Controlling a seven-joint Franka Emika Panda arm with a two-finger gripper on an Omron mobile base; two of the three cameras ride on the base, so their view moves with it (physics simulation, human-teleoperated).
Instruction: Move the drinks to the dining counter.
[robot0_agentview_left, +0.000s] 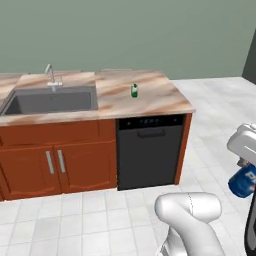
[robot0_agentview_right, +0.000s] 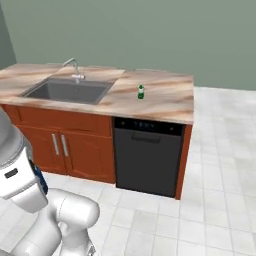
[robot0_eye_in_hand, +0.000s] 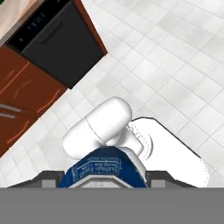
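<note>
A small white carton with green base and top (robot0_agentview_left: 134, 90) (robot0_agentview_right: 141, 92) stands upright on the dining counter (robot0_agentview_left: 160, 102) (robot0_agentview_right: 172, 105), right of the sink. High over the floor tiles, well in front of the counter, my gripper (robot0_eye_in_hand: 104, 180) is shut on the blue can with a white label (robot0_eye_in_hand: 103, 167). The same can (robot0_agentview_left: 242, 183) shows under the white hand at the right edge of the left base view. A sliver of blue (robot0_agentview_right: 41, 183) peeks out from behind the arm in the right base view.
A grey sink (robot0_agentview_left: 52, 101) (robot0_agentview_right: 67, 91) with a tap is set into the counter's left part. Below are red-brown cabinet doors (robot0_agentview_left: 55, 162) and a black dishwasher (robot0_agentview_left: 149, 150) (robot0_agentview_right: 147, 157) (robot0_eye_in_hand: 57, 43). White tiled floor (robot0_agentview_right: 215, 200) lies between me and the counter.
</note>
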